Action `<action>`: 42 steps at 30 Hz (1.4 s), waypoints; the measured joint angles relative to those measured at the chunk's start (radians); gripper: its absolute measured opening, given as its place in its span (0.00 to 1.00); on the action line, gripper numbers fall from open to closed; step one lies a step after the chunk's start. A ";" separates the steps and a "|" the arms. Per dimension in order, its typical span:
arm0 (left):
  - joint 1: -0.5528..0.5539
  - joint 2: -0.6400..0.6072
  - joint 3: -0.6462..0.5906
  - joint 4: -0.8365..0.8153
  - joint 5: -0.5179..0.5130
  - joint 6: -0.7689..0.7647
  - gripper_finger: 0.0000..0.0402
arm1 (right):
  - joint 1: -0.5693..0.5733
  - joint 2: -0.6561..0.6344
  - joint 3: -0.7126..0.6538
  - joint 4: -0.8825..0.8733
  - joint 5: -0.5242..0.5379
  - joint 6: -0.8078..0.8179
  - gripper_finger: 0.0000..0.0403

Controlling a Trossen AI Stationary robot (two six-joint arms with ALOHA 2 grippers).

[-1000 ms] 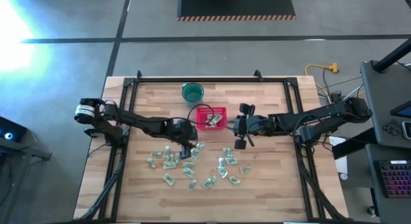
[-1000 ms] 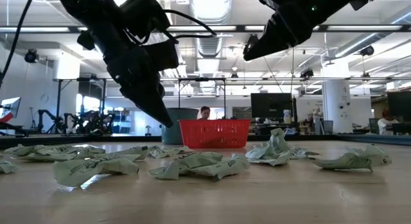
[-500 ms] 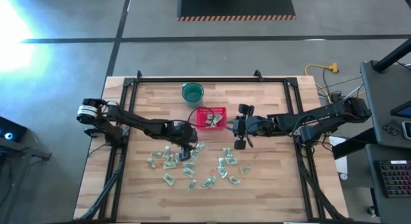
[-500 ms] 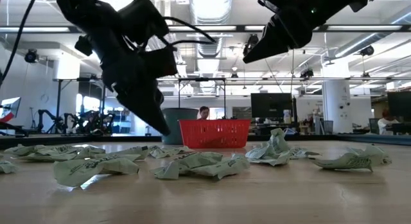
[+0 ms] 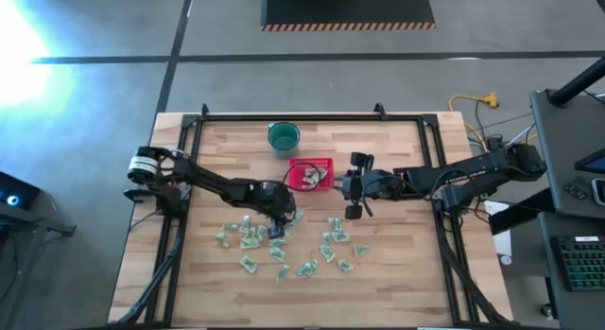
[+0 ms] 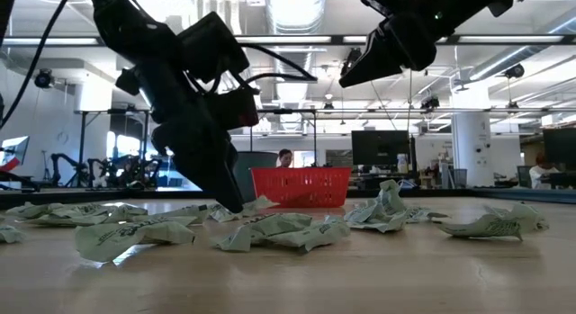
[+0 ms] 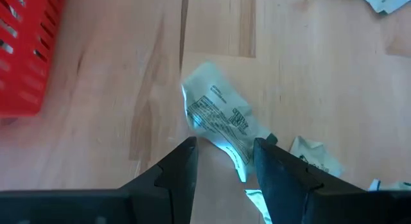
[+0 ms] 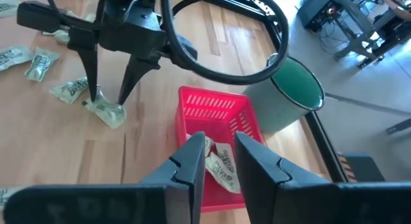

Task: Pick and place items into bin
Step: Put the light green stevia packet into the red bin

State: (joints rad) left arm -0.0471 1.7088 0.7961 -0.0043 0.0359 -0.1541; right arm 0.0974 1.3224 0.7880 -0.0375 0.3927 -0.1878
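Several pale green-and-white wrapped items (image 5: 284, 247) lie scattered on the wooden table, near of the red mesh basket (image 5: 321, 164). My left gripper (image 7: 225, 153) is open and low over the table. Its fingertips (image 8: 91, 89) stand on either side of one item (image 7: 218, 115) that lies flat just near of the basket. My right gripper (image 5: 340, 185) hovers high beside the basket's right side, open by a narrow gap, with nothing between its fingers. A few items (image 8: 221, 165) lie inside the basket.
A round dark green cup (image 5: 283, 136) stands just beyond the basket, toward the far edge. A black cable (image 8: 212, 63) loops from my left arm above the basket. Black frame rails border the table's left, right and far sides. Bare wood lies at the near edge.
My left gripper has come down toward the table and a little toward the right, onto the item near the basket, keeping its fingers apart. The item has not moved.
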 joint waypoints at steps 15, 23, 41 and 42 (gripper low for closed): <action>-0.003 -0.024 -0.004 -0.043 0.025 -0.023 0.02 | -0.007 0.000 0.001 0.026 0.002 -0.022 0.16; -0.023 -0.078 -0.006 -0.074 0.017 -0.023 0.02 | -0.006 0.000 0.001 0.028 0.001 -0.026 0.16; -0.026 -0.255 0.000 0.125 -0.450 0.180 0.02 | -0.027 0.000 0.001 0.026 0.000 -0.034 0.15; -0.020 -0.249 0.000 0.169 -0.451 0.208 0.02 | -0.027 0.000 0.001 0.026 0.000 -0.035 0.15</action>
State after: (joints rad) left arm -0.0674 1.4601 0.7963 0.1647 -0.4154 0.0541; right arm 0.0700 1.3224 0.7891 -0.0118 0.3923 -0.2227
